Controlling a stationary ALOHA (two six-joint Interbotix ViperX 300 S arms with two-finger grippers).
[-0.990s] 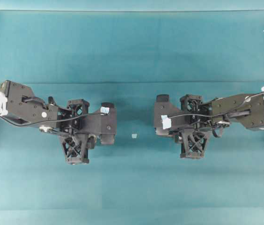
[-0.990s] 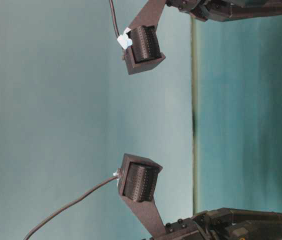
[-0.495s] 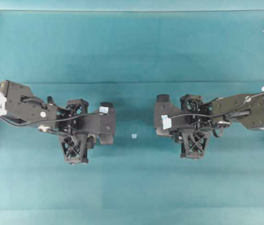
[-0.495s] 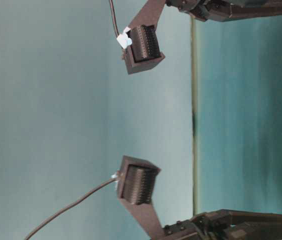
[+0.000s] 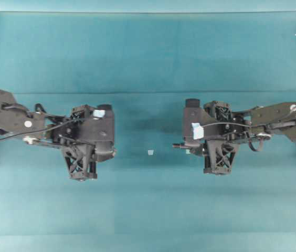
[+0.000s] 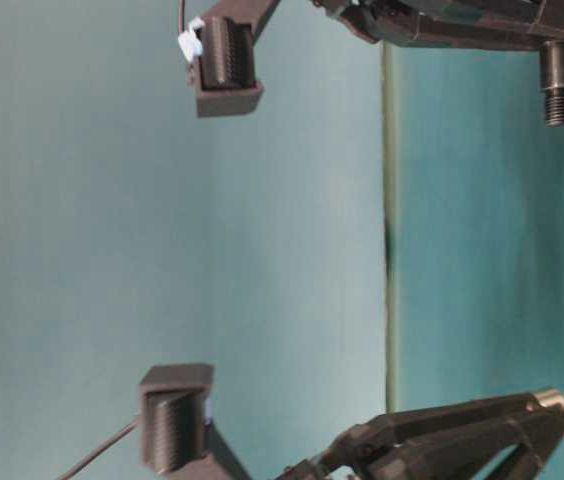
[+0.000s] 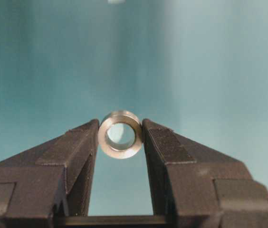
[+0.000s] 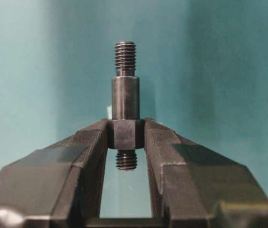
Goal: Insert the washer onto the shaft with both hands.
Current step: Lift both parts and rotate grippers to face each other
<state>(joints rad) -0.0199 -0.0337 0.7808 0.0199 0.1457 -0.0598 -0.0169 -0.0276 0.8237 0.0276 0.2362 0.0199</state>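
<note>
While the teal table [image 5: 148, 58] fills every view, the two black arms lie across the middle band of the overhead frame, one reaching in from the left edge and one from the right, their tips facing each other and well apart.

The left gripper [image 7: 120, 137] sits left of centre in the overhead view [image 5: 111, 152]. Its fingers [image 7: 77, 147] are partly closed, pinching the washer [image 7: 120, 134] between their tips. The ring is held on edge at the centre of the left wrist picture, its round hole facing the camera.

The right gripper [image 8: 126, 135] sits right of centre overhead [image 5: 186, 147]. Its fingers [image 8: 89, 147] are drawn nearly together on the thick collar of the shaft [image 8: 125, 102]. In the right wrist view the rod stands upright at mid-frame, one threaded end above the tips, the other just below. Overhead, its end pokes leftward [image 5: 177, 146].

A small pale scrap [image 5: 150, 152] lies on the table between the two grippers, touching neither.
</note>
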